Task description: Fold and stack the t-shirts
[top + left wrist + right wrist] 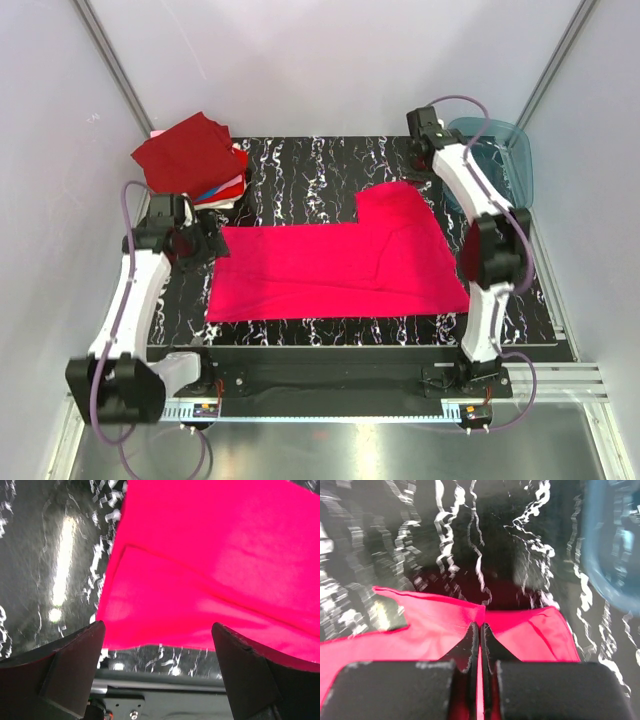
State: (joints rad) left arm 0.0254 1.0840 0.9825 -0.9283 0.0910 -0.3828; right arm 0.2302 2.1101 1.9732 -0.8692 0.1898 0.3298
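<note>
Your right claw (480,625) has its fingers pressed together on the far edge of the pink t-shirt (330,265), which peaks up at the tips. It's a thin bite, prob. one layer. Pull fast or sideways and the cloth can slip out, or the top layer peels off the one under it and the fold goes crooked.

Your left claw (157,630) is spread wide over the shirt's left edge, gripping nothing. So nothing pins that side. If the right arm drags, the whole shirt can slide across the counter (300,165) and bunch instead of folding over.

The shirt lies mid-counter, partly folded, w/ a flap already doubled over on the right. Watch that crease: a skewed pull would open it.

Two more hazards:
- The right arm works just beside the teal bin (505,150), so a wide swing could knock it.
- The stack of folded t-shirts (190,160) sits at the far-left corner w/ the maroon top piece skewed over the red, white and blue ones. A careless drop there could tip it.

Containers: only the bin. It's at the far right, partly behind the right arm, and you can't tell what's in it, if anything. No shirt shows through its wall.
</note>
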